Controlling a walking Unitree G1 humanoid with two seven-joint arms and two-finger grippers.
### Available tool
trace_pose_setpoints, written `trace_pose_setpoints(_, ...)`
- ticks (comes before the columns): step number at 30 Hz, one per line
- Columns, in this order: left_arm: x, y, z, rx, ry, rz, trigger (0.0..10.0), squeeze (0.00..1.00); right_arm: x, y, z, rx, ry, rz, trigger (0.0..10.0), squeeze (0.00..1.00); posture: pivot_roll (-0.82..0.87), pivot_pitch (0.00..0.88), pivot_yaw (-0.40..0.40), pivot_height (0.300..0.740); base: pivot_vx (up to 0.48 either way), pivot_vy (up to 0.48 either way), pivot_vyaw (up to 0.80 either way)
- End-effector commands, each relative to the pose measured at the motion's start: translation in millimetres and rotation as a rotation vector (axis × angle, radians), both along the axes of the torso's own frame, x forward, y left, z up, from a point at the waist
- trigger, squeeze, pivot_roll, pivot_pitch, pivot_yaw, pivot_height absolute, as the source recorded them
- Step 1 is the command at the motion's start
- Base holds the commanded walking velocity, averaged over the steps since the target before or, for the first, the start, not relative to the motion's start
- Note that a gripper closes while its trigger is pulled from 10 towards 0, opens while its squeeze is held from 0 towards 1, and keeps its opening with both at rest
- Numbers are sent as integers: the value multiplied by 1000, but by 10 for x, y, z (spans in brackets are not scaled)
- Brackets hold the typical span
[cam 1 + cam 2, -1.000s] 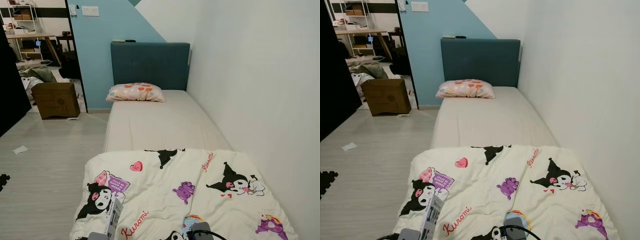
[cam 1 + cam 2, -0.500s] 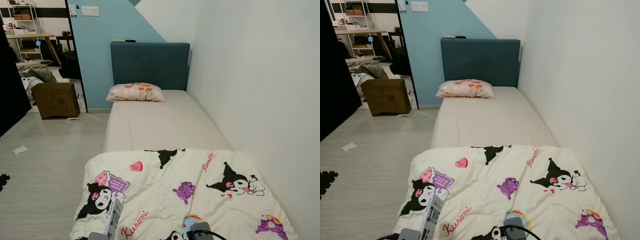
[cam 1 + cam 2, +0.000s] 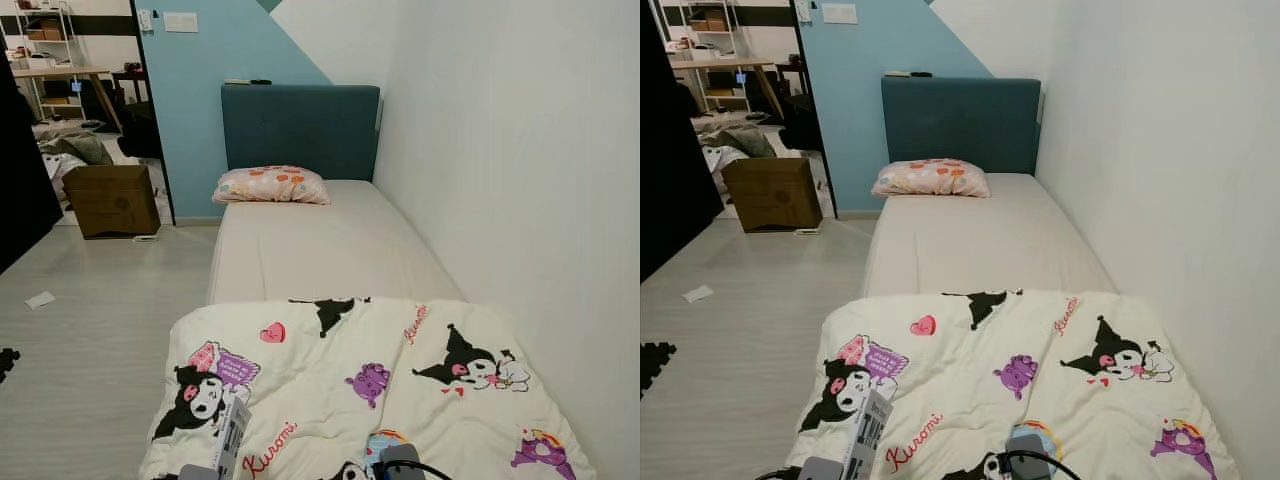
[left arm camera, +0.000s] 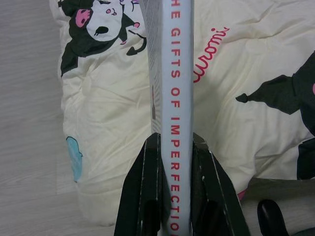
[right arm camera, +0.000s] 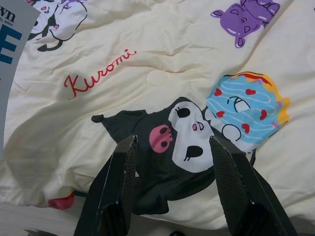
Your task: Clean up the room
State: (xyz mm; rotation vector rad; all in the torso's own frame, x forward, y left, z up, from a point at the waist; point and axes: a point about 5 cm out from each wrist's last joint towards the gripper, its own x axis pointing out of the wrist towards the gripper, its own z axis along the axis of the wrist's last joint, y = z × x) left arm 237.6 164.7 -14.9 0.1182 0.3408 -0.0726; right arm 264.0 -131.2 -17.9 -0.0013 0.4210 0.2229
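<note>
You had the bed point(image 3: 330, 250) running up the centre of the frame, its mattress bare toward the pillow point(image 3: 271, 185) and the cartoon-print duvet point(image 3: 400, 370) bunched across the lower half, so I'd judge the tidying far from finished. Left to do, by my reading: spreading the duvet, and the scrap of paper point(image 3: 40, 299) at mid-left on the floor. The cardboard box point(image 3: 112, 199) stood at upper left by the doorway; its contents couldn't be made out. Your left gripper point(image 4: 174, 147) was clamped on the book point(image 4: 178, 98), held spine-up over the duvet's near edge at bottom left. Your right gripper point(image 5: 172, 152) hovered spread wide above the duvet, holding nothing
</note>
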Motion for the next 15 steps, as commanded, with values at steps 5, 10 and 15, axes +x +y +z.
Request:
trace_pose_setpoints(5, 25, -7, 42, -6, -23, -3, 10000, 0, -55, 1, -48, 10, 19, 0, 10000, 0, 9, 102, -12, 740, 0, 0, 0)
trace_pose_setpoints(10, 24, -5, 39, -6, -22, -3, 10000, 0, -58, 1, -49, 15, 19, 0, 10000, 0, 9, 99, -13, 740, 0, 0, 0)
trace_pose_setpoints(15, 24, -5, 38, -7, -21, -5, 10000, 0, -62, 1, -55, 22, 25, -5, 10000, 0, 9, 97, -14, 740, 0, 0, 0)
